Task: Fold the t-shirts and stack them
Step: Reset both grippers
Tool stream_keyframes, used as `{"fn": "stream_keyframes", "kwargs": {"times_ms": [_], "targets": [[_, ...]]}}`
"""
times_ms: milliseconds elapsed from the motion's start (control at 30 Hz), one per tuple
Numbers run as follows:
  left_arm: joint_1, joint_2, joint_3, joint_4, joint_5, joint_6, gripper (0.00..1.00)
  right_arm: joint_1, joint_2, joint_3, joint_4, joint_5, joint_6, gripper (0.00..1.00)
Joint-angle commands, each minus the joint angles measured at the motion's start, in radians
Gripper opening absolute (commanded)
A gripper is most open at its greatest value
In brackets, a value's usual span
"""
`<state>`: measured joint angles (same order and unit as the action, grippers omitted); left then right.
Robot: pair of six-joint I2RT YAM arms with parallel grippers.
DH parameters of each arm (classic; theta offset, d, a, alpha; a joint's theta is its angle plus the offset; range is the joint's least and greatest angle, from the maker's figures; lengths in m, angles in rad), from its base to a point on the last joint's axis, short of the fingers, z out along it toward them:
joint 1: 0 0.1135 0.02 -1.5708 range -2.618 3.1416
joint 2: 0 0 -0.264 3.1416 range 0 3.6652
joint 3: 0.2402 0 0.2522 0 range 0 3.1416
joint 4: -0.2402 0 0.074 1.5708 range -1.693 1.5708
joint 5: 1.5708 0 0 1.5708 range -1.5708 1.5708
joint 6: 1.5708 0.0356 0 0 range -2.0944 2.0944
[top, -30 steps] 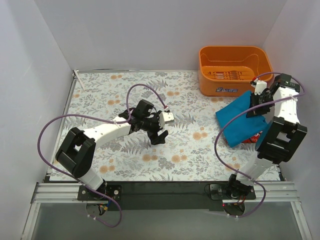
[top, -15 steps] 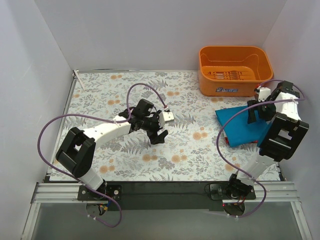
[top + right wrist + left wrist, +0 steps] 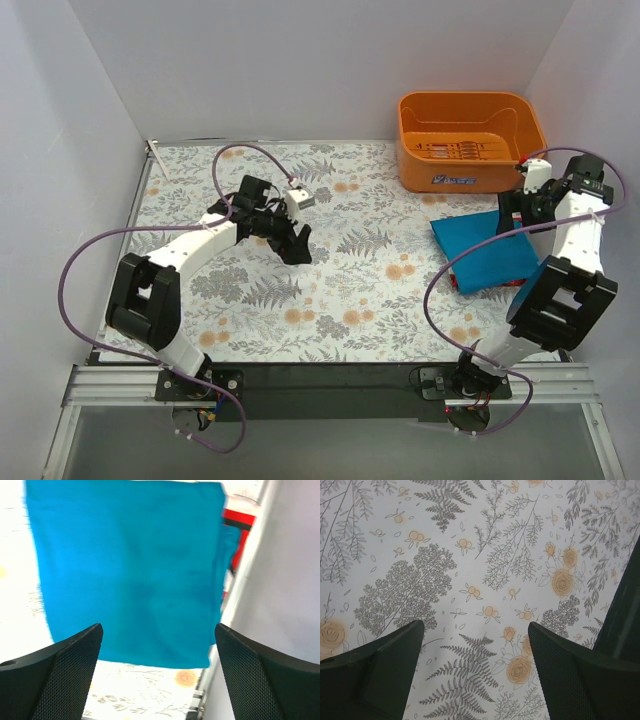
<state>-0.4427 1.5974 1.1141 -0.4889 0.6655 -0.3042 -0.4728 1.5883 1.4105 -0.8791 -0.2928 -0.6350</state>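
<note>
My right claw (image 3: 157,630) hung with its fingers wide apart, gripping nothing, above the blue shirt (image 3: 130,570). That shirt lay folded flat just on the near side of the basket (image 3: 460,96), covering most of the red shirt (image 3: 235,522). My left claw (image 3: 475,630), also apart and empty, hovered well to the basket's left. I judged both shirts light and limp, best pinched at a folded edge. The basket seemed to hold no shirt.

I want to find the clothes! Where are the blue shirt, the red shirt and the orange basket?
blue t-shirt (image 3: 485,252), top view, middle of the folded cloth.
red t-shirt (image 3: 239,516), right wrist view, corner showing past the blue one.
orange basket (image 3: 418,165), top view, its front wall.
</note>
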Motion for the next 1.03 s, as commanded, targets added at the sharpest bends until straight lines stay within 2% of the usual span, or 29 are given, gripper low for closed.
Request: {"fn": "stream_keyframes", "kwargs": {"times_ms": [0, 200, 333, 533, 733, 900, 1000], "targets": [[0.067, -0.037, 0.044, -0.050, 0.089, -0.125, 0.85, 0.040, -0.063, -0.015, -0.035, -0.137, 0.018, 0.98], [0.206, -0.039, 0.085, -0.103, 0.100, -0.288, 0.86, 0.212, -0.122, -0.025, 0.040, -0.229, 0.136, 0.98], [0.318, -0.054, 0.096, -0.120, 0.095, -0.357, 0.87, 0.408, -0.169, -0.114, 0.179, -0.240, 0.237, 0.98], [0.383, -0.117, 0.063, -0.151, -0.095, -0.348, 0.87, 0.629, -0.214, -0.248, 0.350, -0.214, 0.333, 0.98], [0.384, -0.269, -0.135, -0.135, -0.187, -0.311, 0.88, 0.752, -0.347, -0.496, 0.460, -0.155, 0.363, 0.98], [0.384, -0.414, -0.279, -0.100, -0.220, -0.328, 0.88, 0.789, -0.515, -0.643, 0.496, -0.115, 0.371, 0.98], [0.384, -0.436, -0.254, -0.118, -0.228, -0.342, 0.88, 0.789, -0.536, -0.647, 0.506, -0.101, 0.382, 0.98]]}}
